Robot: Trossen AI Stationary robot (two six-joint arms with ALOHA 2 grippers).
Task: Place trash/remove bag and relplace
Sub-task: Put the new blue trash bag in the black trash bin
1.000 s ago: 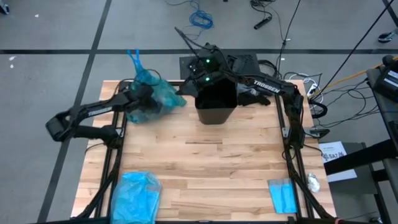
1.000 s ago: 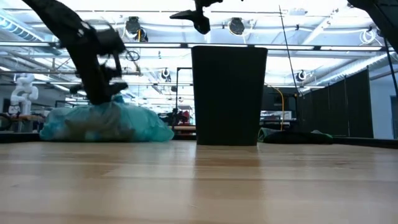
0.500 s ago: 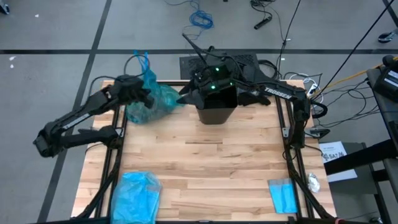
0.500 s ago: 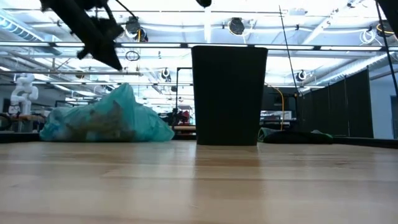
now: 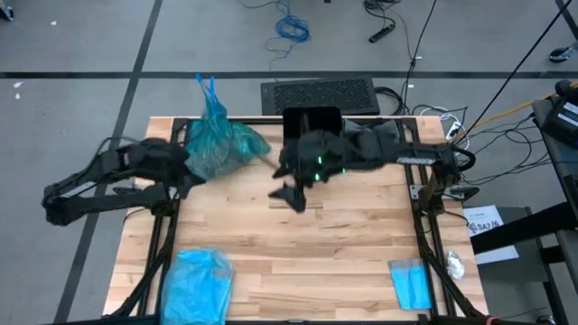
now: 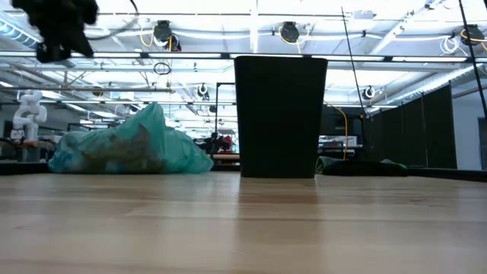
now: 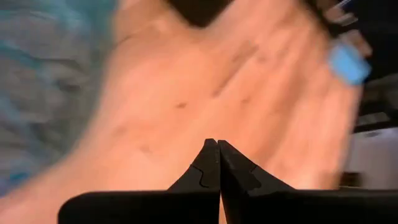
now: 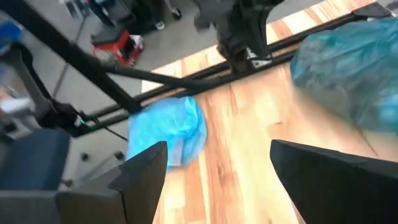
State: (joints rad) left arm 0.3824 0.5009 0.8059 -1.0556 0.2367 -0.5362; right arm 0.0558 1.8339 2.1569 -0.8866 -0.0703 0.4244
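bag [image 5: 217,144] released, left claw [image 5: 185,164] pulled back, shut, empty; right claw [image 5: 293,194] left bin [image 5: 312,122], gaping, empty.

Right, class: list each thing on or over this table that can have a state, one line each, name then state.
bag: full, top bunched, lying on the table, released.
black bin: upright, no liner showing.
sky-blue bag: crumpled flat near the table's front edge.
left gripper: shut, empty.
right gripper: open, empty.
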